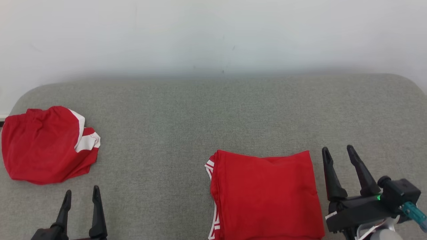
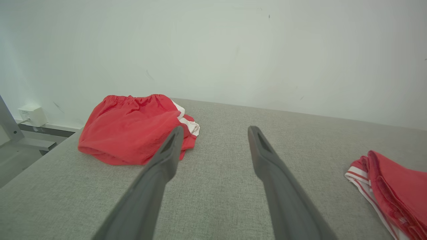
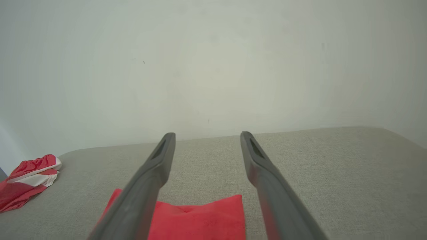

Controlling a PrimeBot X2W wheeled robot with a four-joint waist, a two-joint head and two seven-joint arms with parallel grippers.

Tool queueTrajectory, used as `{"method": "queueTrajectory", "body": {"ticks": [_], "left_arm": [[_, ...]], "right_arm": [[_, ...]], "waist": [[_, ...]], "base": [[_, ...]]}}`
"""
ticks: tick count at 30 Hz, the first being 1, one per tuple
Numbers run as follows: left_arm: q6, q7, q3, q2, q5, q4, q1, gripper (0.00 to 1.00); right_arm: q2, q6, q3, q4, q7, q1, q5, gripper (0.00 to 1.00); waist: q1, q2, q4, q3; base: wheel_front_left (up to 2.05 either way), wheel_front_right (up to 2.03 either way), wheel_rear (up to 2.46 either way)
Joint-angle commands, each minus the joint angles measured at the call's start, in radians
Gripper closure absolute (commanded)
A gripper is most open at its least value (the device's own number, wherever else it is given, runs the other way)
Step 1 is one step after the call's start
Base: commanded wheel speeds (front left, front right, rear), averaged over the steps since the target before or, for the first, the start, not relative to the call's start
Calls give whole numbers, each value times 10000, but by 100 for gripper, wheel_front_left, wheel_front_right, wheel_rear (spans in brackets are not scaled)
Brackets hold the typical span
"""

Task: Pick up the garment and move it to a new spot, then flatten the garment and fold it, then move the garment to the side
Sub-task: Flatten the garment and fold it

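The folded red garment [image 1: 267,195] is lying flat on the grey padded surface [image 1: 200,113], at the near edge and right of centre. Its white-striped trim is showing along its left edge.

Position relative to the fingers:
- The right gripper [image 1: 337,149] is standing just beside the garment's right edge, with a strip of bare surface between them. Its two dark fingers are spread wide and are pointing toward the far white wall [image 1: 213,33]. Nothing is sitting between them, and they are not touching the cloth.
- In the right wrist view, the far edge of the folded garment is lying below and between the two spread fingers.
- The left gripper [image 1: 82,190] is hovering at the near left, well apart from the folded garment. Its fingers are likewise spread wide and are holding nothing.

A crumpled red garment [image 1: 46,145] with white panels and an elastic waistband is resting at the far left of the surface, beyond the left gripper's fingertips. In the left wrist view, one finger is overlapping its near edge; whether they are touching cannot be told.

Count:
- Garments: two, one folded and one crumpled.
- Grippers: two, each showing two fingers.
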State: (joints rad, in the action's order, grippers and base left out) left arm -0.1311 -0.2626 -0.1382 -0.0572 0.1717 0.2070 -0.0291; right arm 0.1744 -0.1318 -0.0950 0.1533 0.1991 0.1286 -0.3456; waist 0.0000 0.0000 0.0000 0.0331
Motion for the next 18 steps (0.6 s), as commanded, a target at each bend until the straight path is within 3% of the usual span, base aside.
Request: {"method": "queueTrajectory", "body": {"ticks": [1,18], "left_arm": [[13,-30,-33,-17,-99,-60,137,0],[12,-30,539,-325,-43,-177,541,0]], "right_arm": [[-35,25,7,-45,72,-208,48,0],[-368,25,282,-234,435,-1744,101,0]], "waist": [[0,0,-98,-116],[0,0,-196,-520]], "base": [[0,0,0],[0,0,0]]}}
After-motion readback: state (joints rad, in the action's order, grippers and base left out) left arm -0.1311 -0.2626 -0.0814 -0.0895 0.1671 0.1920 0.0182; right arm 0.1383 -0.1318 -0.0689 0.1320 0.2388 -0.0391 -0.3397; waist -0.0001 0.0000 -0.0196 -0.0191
